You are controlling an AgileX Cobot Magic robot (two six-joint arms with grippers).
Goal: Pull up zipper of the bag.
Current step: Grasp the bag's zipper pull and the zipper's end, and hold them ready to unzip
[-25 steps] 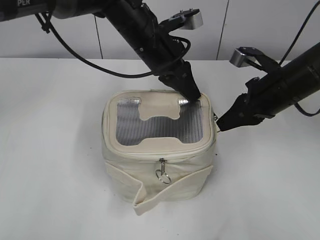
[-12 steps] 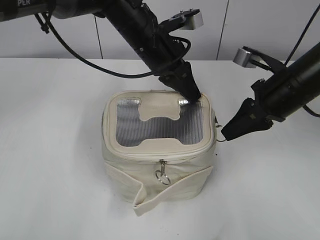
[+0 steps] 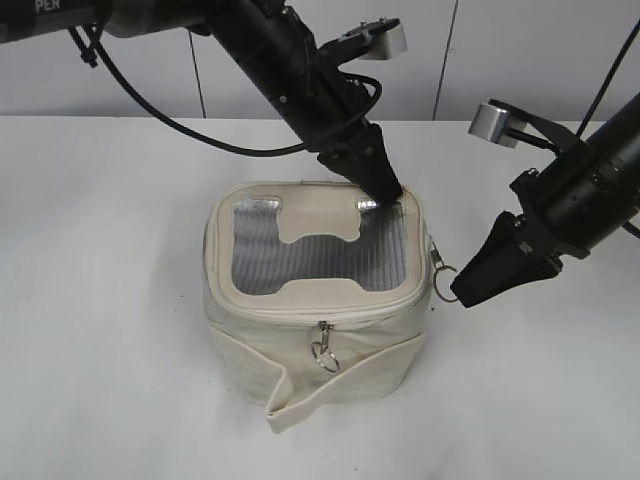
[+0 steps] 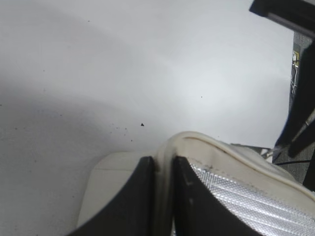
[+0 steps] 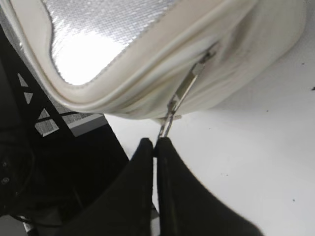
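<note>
Cream bag [image 3: 315, 300] rim clamped by left fingers [image 4: 142, 196]; right fingers [image 5: 147, 162] pinch zipper [image 5: 184, 91] pull

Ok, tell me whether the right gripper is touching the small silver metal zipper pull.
Touching: the right wrist view shows the right gripper shut on the silver zipper pull.

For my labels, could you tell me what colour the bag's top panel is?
Silvery grey mesh panel, framed by the cream bag; clearest in the exterior view.
</note>
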